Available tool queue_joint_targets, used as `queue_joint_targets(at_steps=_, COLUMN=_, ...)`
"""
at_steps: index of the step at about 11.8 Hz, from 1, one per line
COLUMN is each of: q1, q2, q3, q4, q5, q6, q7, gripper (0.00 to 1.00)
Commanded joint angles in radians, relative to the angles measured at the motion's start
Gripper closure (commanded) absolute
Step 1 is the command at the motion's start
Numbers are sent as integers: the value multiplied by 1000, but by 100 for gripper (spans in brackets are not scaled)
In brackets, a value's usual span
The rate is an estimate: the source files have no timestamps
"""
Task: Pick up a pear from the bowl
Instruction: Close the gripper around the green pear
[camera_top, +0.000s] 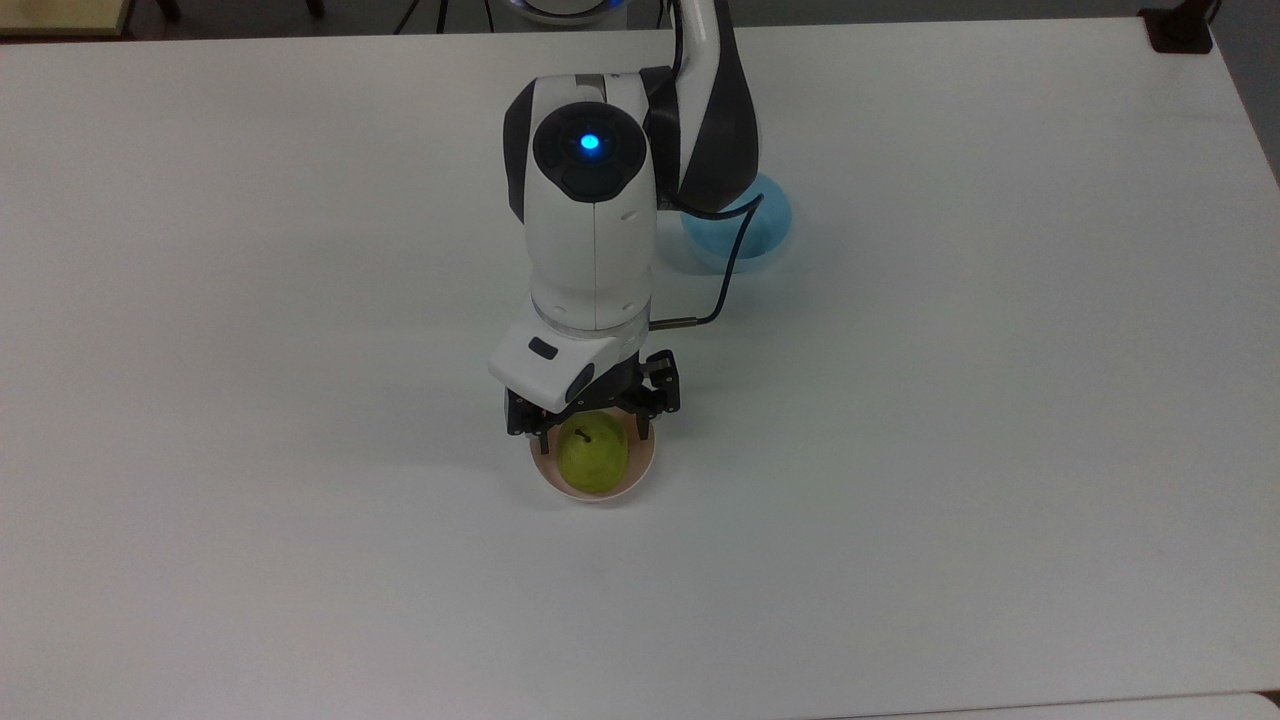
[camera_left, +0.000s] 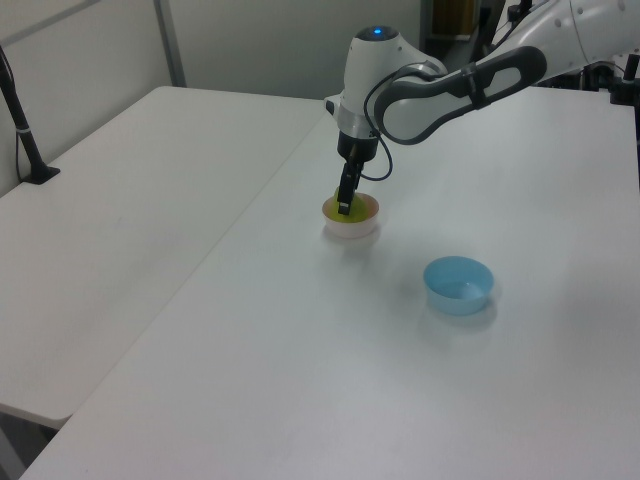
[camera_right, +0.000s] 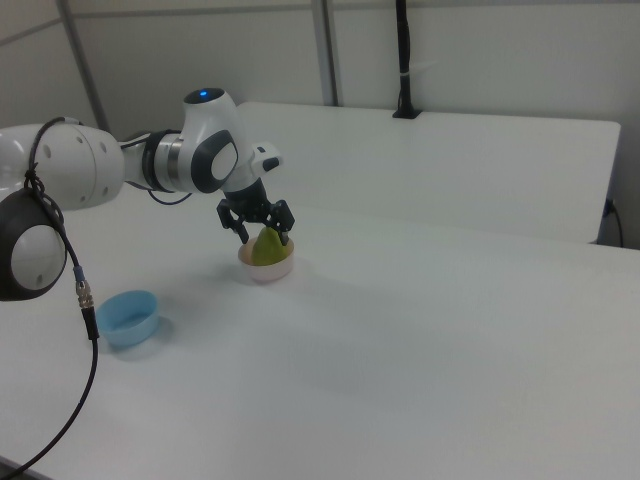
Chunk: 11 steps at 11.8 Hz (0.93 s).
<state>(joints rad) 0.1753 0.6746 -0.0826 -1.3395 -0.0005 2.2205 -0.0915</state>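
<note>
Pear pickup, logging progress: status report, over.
Gripper open, fingers straddling the pear. Pear upright in the pink bowl, not yet gripped. Blue bowl well apart, nothing in the way.

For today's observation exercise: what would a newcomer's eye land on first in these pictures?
Probably the yellow-green pear sitting in the pink bowl mid-table, with the open pincer lowered around its top. Next, the light blue bowl standing apart on the white table.

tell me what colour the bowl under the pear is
Pale pink. The bowl holding the pear shows best in the top view.
</note>
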Motion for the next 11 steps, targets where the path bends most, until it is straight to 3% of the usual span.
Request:
queue_joint_targets(at_steps=1, q1=26, q2=28, q3=-17, q4=20, q5=-27, q6=34, q7=41, gripper=12)
queue_joint_targets(at_steps=7, q1=27, q2=30, q3=-17, q4=14, q5=-44, q6=48, q7=44, gripper=65)
queue_joint_targets(at_steps=11, q1=23, q2=8, q3=-17, q4=14, q5=-44, q6=33, q7=39, gripper=69)
